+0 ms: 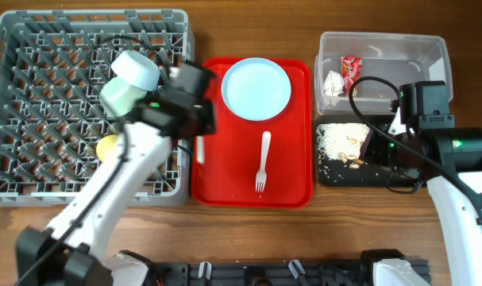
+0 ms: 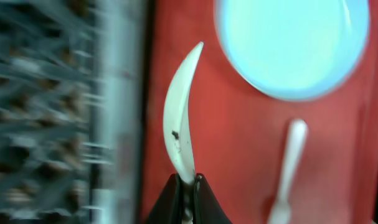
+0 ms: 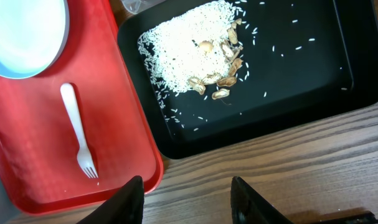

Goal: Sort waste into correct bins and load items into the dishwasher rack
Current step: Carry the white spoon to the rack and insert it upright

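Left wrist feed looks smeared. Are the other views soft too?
Left wrist: motion-blurred, the grey plastic pegged rack smeared most, the white plastic spoon sharper. Right wrist: crisp, grains on the shallow black rectangular tray distinct. Overhead: sharp, evenly lit.

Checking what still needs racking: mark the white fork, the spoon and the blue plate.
white fork (image 1: pixel 264 152), overhead view, middle of its handle.
spoon (image 2: pixel 177 118), left wrist view, middle of its curved, edge-on body.
blue plate (image 1: pixel 256 87), overhead view, centre of its face.

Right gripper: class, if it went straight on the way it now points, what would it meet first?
Probably the black tray, near its front rim, ahead of the open right gripper; depth is unclear.
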